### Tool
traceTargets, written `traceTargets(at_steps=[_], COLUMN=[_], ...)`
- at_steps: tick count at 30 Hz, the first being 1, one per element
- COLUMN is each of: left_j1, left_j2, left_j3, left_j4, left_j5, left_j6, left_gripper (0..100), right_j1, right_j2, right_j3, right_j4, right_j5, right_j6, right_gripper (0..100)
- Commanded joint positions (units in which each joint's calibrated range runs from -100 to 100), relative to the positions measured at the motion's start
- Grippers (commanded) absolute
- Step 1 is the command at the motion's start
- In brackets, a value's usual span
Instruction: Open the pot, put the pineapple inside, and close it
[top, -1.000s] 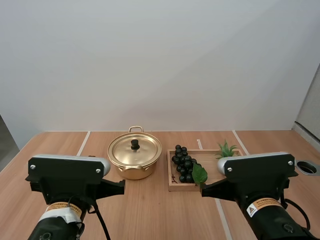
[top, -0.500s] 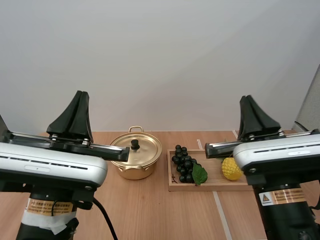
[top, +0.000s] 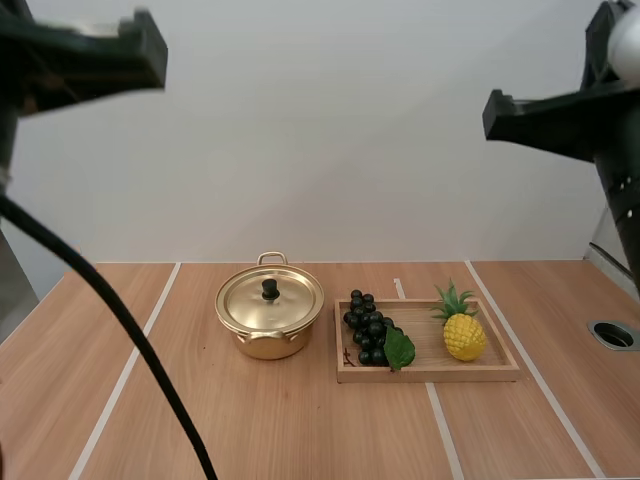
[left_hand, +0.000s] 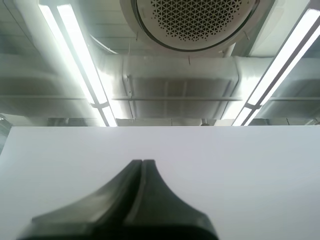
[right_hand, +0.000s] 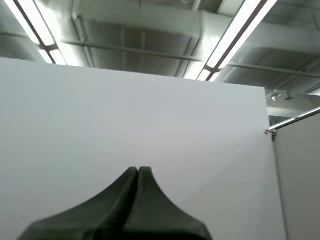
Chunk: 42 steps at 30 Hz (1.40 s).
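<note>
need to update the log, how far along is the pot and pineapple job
Done: nothing yet. The lid sits on the pot, and the pineapple lies in the tray beside the grapes. In hand: nothing; the left claw and right claw are shut and empty. Left: lift the lid, put the pineapple in, close the pot.

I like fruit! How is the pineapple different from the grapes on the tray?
The pineapple is yellow with a spiky green top; the grapes are dark, almost black. The pineapple is one rounded piece; the grapes are a bunch of small balls. The pineapple lies at the right end of the tray, the grapes at its left, nearer the pot. Both rest in that tray.
</note>
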Motion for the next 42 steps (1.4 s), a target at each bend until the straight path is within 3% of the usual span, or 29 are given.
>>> traceTargets(at_steps=[1, 10, 13, 17, 23, 28, 32, 38, 42], left_j1=[-0.03, 0.51, 0.51, 0.81, 1.72, 1.72, 1.72, 1.72, 1.72], left_j2=[4.9, 17.9, 22.6, 27.3, 34.5, 41.2, 46.6, 54.1, 58.7], left_j3=[-8.6, -26.9, -32.6, -35.0, -35.2, -35.2, -35.2, -35.2, -35.2], left_j4=[-0.9, -0.8, 1.7, 1.8, 1.7, 1.6, -3.4, -17.4, -19.2], left_j5=[11.1, 30.7, 39.5, 38.8, 46.9, 62.5, 73.2, 88.2, 94.5], left_j6=[0.3, 0.3, 0.3, 0.2, 0.4, 7.6, 12.6, 22.0, 25.6], left_gripper=[0, 0, 0, 0, 0, 0, 0, 0, 0], right_j1=[-0.8, -5.7, -7.3, -7.9, -7.9, -7.9, -7.9, -7.9, -7.9], right_j2=[3.6, 16.4, 23.4, 30.7, 36.5, 40.4, 44.3, 49.5, 52.0], right_j3=[-6.8, -22.6, -29.0, -34.8, -37.1, -37.1, -37.1, -37.1, -37.1], right_j4=[0.1, -0.5, -10.1, -21.2, -22.9, -24.5, -25.5, -27.2, -28.9], right_j5=[11.9, 35.3, 47.2, 60.8, 73.5, 79.0, 85.7, 93.4, 95.7], right_j6=[-1.5, 1.8, 12.4, 18.8, 19.0, 19.0, 19.0, 19.0, 19.0], right_gripper=[0, 0, 0, 0, 0, 0, 0, 0, 0])
